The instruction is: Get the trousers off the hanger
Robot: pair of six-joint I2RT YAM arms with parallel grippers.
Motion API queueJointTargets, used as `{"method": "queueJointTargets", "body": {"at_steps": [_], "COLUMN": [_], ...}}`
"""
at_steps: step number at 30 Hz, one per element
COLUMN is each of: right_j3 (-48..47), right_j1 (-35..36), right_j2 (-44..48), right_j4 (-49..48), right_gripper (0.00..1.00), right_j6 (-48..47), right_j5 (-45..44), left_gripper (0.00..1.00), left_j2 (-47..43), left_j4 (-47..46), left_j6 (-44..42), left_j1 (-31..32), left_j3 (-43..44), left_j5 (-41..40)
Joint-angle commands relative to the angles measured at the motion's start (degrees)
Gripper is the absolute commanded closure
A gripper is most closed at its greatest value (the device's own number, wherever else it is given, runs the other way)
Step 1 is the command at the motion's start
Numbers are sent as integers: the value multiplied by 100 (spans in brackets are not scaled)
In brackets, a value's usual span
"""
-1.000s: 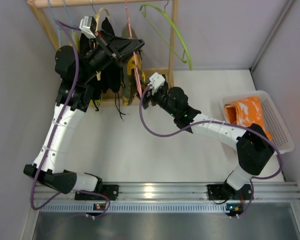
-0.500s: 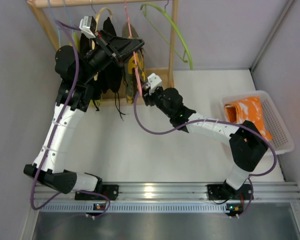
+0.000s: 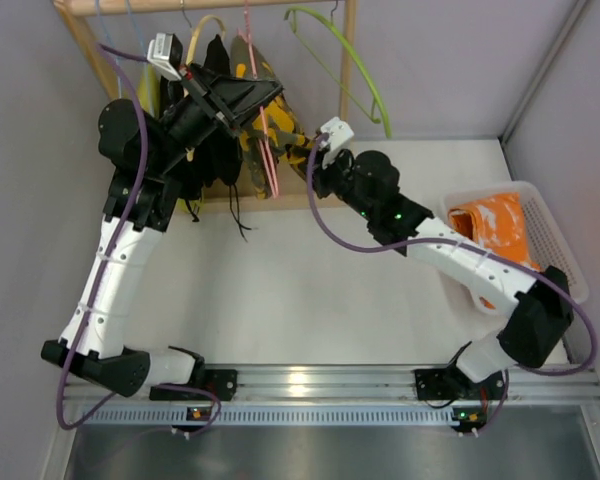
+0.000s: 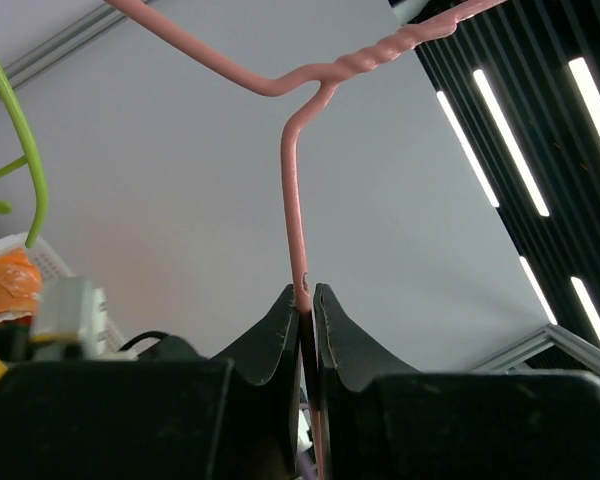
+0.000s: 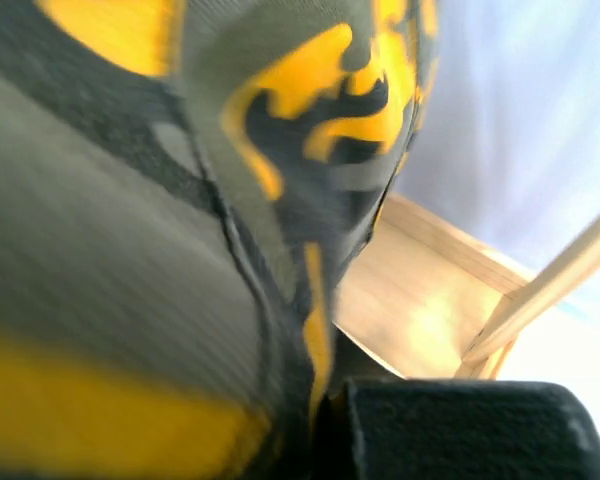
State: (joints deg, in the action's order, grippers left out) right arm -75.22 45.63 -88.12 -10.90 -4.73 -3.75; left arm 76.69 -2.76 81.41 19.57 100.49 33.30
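Up close, left fingers (image 4: 278,335) pinch hanger (image 4: 291,200), trousers (image 5: 130,260) fill right view

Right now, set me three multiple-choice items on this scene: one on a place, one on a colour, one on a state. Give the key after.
1. Where does the orange cloth lie?
A. in the basket
B. draped over a rail
C. flat on the table

2. What colour is the hanger in the left gripper?
A. lime-green
B. yellow
C. pink

3. How does the left gripper stand?
A. wide open
B. shut on the hanger
C. half open, touching nothing

Key:
1 A: the top view shows the cloth inside the white basket at the right.
2 C: the left wrist view shows a pink wire running up from between the fingers.
3 B: the fingers there press together on that wire.
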Motion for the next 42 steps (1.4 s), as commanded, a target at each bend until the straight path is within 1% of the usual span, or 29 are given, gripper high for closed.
{"method": "queueJointTargets", "body": {"at_steps": [1, 2, 4, 7, 12, 17, 20, 27, 35, 42], "right_j3": [-660, -704, -845, -1038, -1354, -1548, -1802, -2417, -3006, -3604], "right_j1": [-229, -299, -589, -862, -1073, -1135, -1196, -1197, -1205, -1196], "right_j2": [927, 1006, 1252, 1507, 1727, 1789, 1763, 1666, 1640, 1570], "right_j4": [87, 209, 281, 439, 685, 764, 747, 720, 536, 316], "right_gripper": [100, 100, 100, 100, 100, 100, 100, 100, 100, 100], "right_j6": [542, 796, 956, 1001, 1071, 1167, 1264, 1528, 1765, 1897], "right_j5": [339, 496, 655, 779, 902, 911, 911, 1130, 1350, 1377], "left_gripper": [100, 100, 100, 100, 100, 100, 100, 100, 100, 100], "left_j2": [-391, -409, -426, -444, -505, -611, -690, -883, -1050, -1094], "left_j4": [-928, -910, -787, -761, -726, -708, -708, -708, -708, -497], "left_j6": [-274, -283, -301, -362, -424, -520, -608, -749, -916, -1074], "left_j1": [11, 20, 11, 11, 20, 12, 29, 64, 82, 73], "left_j3": [-90, -143, -319, -591, -1056, -1575, -2180, -3086, -3676, -4028], "left_j5": [-95, -96, -139, -139, -96, -34, 54, 151, 115, 10]}}
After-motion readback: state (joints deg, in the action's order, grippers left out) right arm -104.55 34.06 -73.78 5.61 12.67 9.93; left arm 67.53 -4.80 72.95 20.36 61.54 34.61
